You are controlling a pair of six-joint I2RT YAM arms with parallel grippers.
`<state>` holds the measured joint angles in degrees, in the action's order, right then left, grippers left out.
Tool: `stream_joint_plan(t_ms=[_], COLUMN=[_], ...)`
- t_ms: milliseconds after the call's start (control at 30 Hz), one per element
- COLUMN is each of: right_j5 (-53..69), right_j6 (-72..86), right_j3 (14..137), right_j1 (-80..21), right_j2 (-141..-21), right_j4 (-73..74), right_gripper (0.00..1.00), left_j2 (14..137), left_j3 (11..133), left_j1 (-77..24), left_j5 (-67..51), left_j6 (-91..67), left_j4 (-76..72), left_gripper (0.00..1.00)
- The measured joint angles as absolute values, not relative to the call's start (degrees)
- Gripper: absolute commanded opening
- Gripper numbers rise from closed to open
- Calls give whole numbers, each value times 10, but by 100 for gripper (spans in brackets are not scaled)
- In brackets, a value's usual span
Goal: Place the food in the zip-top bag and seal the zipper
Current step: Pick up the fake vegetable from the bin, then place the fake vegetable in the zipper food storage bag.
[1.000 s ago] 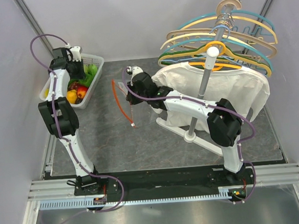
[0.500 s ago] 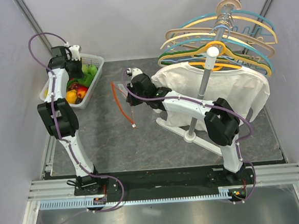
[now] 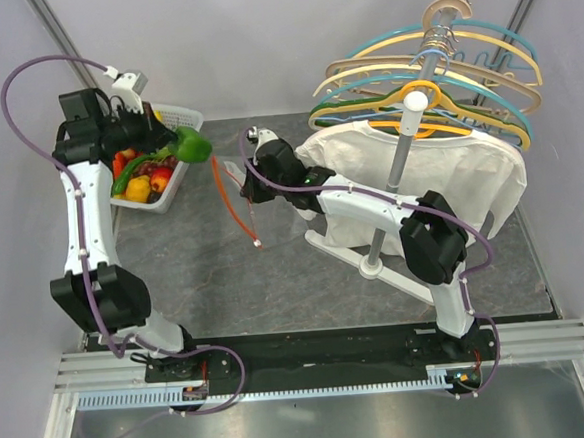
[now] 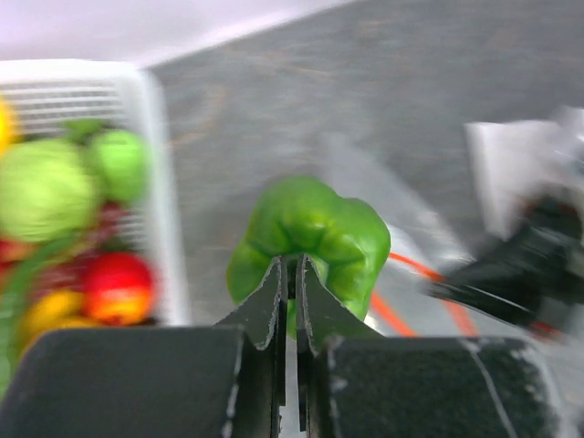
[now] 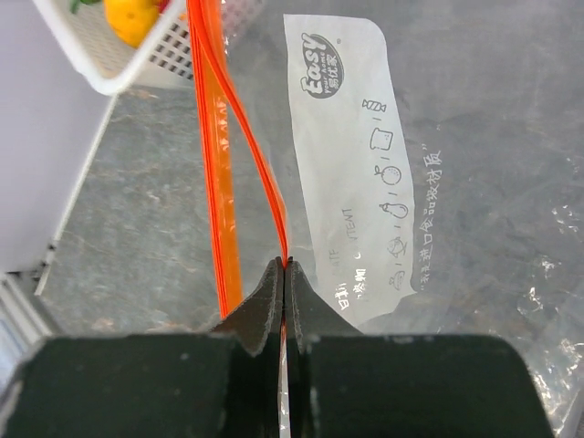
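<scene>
My left gripper [image 4: 294, 265] is shut on the stem of a green pepper [image 4: 310, 233], one piece of the food, held in the air just right of the white basket [image 3: 180, 117]. The top view shows the pepper [image 3: 194, 144] between the basket and the zip-top bag [image 5: 456, 210]. The rest of the food [image 3: 141, 179] lies in the basket. My right gripper [image 5: 285, 266] is shut on one lip of the red-orange zipper [image 5: 246, 155] and holds it up, away from the other lip. The zipper [image 3: 233, 205] curves across the table left of the right gripper [image 3: 252, 187].
A rack of coloured hangers [image 3: 433, 79] with a white shirt [image 3: 439, 174] stands at the right, its pole base [image 3: 371, 266] on the table. The basket's corner [image 5: 109, 68] lies close to the bag's mouth. Grey walls close in left and back.
The left gripper closed on the green pepper in the basket, then the arm lifted and swung right, carrying it out toward the bag. The right arm barely moved.
</scene>
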<state>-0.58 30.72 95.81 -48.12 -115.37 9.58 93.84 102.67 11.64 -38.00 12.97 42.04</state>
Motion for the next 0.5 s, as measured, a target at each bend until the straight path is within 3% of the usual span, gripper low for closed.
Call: stream_joint_plan(t_ms=[233, 500], right_j5=[16, 29], right_j6=[343, 369], right_j3=[985, 988], right_j1=[-481, -474], right_j2=[-1154, -1154], right_j4=[94, 94], right_gripper=[0, 0], left_j2=[858, 818], left_j3=[918, 844], left_j1=[114, 114], left_j5=[-511, -520], left_j6=[100, 97], left_j4=[447, 464], left_gripper=[2, 2])
